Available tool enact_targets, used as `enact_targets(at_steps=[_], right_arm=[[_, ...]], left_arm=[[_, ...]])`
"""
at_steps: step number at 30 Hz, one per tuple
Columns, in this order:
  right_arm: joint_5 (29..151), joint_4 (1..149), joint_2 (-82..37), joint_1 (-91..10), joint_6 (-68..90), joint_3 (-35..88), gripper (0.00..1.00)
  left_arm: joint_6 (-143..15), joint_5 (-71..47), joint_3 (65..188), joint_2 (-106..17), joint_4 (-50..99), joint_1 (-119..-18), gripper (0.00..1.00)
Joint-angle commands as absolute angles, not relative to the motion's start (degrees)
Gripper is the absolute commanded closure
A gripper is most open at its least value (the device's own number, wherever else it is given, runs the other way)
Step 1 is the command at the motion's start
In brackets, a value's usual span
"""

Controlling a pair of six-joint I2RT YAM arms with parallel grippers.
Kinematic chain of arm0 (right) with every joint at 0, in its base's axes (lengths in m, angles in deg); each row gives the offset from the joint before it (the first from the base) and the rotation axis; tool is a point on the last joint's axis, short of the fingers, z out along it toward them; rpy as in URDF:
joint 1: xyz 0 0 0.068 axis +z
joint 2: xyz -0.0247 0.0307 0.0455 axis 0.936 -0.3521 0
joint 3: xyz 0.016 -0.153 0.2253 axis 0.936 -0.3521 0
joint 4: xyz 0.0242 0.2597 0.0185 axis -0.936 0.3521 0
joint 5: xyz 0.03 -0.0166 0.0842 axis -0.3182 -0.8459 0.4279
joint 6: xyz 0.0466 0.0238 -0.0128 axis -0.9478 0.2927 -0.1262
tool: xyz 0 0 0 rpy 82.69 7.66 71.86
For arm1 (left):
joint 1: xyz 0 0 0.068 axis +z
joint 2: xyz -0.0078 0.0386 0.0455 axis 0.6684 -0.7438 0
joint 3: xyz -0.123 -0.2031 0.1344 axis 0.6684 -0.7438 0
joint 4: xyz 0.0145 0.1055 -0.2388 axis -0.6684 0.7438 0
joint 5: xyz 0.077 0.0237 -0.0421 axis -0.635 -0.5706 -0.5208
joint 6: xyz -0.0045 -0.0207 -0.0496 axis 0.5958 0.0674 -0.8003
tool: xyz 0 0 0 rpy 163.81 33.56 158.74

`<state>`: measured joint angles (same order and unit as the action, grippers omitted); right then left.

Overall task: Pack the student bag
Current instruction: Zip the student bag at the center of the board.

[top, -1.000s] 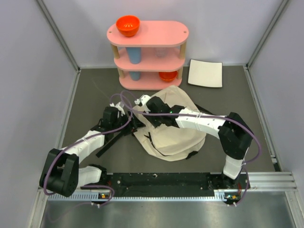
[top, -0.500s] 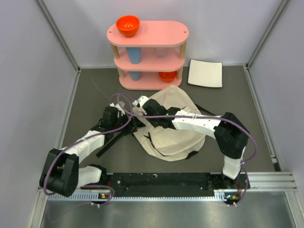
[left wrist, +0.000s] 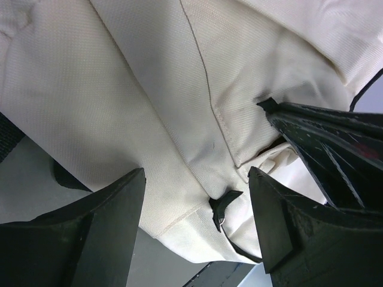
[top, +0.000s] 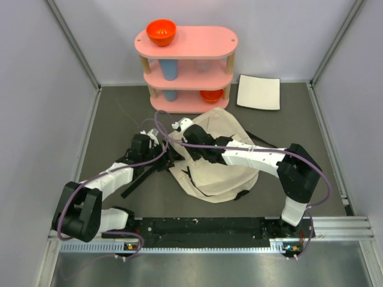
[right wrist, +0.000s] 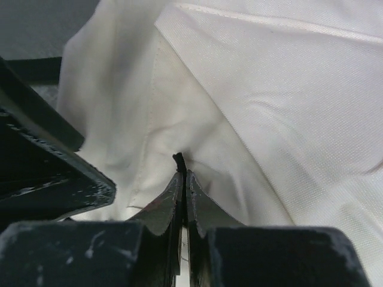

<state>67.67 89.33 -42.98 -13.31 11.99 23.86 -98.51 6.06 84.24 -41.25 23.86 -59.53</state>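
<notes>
**Opening the bag at its zip, two-arm stage.** The student bag [top: 224,164] lies slumped near the middle of the desk [top: 116,116], with the pink shelf [top: 187,69] at its 12 o'clock. Both arms meet at the bag's 9-to-10 o'clock edge.

*Technique.* Packing appears to wait on an open mouth, so the step in hand is judged to be parting the zip.
- The pull should run along the line of the seam, not away from the cloth, or the small tab may slip from the fingertips.
- The other arm serves best as an anchor. It should close on the fabric close beside the zip line and hold it taut against the direction of travel, so that the soft bag does not simply drag across the desk.
- Slack folds ahead of the slider are the likeliest cause of a jam.

*End effectors.*
- The right end effector [right wrist: 182,176] is clenched, its fingers pressed flat together. A small black tab [right wrist: 179,159], probably a zip pull, is pinched at the very tips against the cream cloth.
- The left end effector [left wrist: 196,179] is released and spread wide, gripping nothing. Its fingers straddle a fold of the bag, and a second black tab [left wrist: 222,206] lies in the gap between them.
</notes>
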Motion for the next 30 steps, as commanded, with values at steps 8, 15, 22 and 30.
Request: enact_targets(at_steps=[8, 15, 22, 30], right_arm=[[67.57, 84.59, -38.17, -13.05, 3.95, 21.97, 1.0], [61.68, 84.06, -36.15, -14.1, -0.61, 20.13, 1.0], [62.28, 82.75, -33.33, -16.56, -5.01, 17.32, 1.0], [64.75, 81.87, -32.45, -16.56, -7.3, 15.55, 1.0]], left_arm=[[-99.27, 7.84, 84.15, -41.11, 18.61, -59.17, 0.21], [-101.82, 10.47, 83.26, -44.19, 12.98, -59.35, 0.21], [-102.26, 10.56, 82.83, -45.94, 10.35, -59.61, 0.21], [-104.28, 9.87, 83.7, -50.16, 6.82, -61.37, 0.21]])
